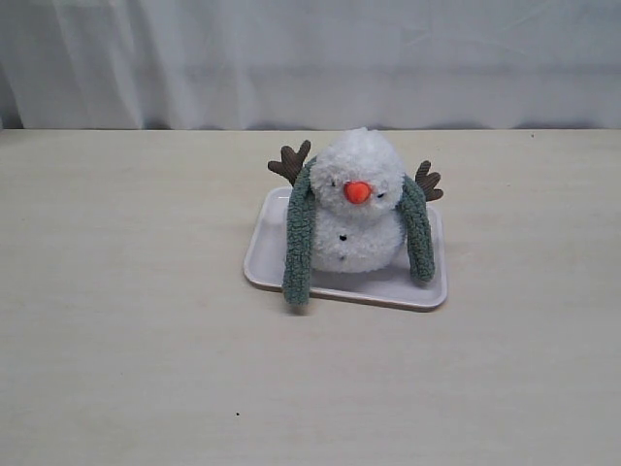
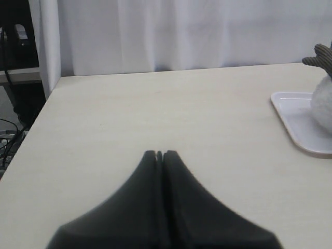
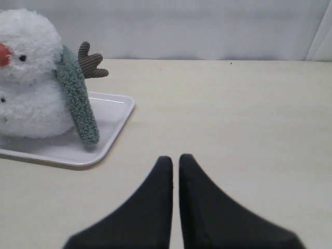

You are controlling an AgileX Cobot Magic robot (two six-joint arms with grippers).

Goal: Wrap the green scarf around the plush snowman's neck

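The plush snowman (image 1: 357, 209) sits upright on a flat white tray (image 1: 273, 254) at the table's middle, orange nose facing the front. The green scarf (image 1: 298, 243) is draped behind its neck, one end hanging down each side; the left end reaches past the tray's front rim, and the right end (image 1: 418, 238) hangs shorter. In the right wrist view the snowman (image 3: 28, 88) and the scarf end (image 3: 78, 101) show on the tray (image 3: 111, 127). My left gripper (image 2: 160, 154) is shut and empty, away from the tray (image 2: 298, 122). My right gripper (image 3: 175, 158) is shut with nothing held. Neither gripper shows in the exterior view.
Pale wooden table (image 1: 126, 340) spreads around the tray. White curtain (image 1: 310, 58) hangs along the far edge. The table's left edge and dark cables (image 2: 10, 129) show in the left wrist view. Brown twig arms (image 1: 291, 160) stick out behind the scarf.
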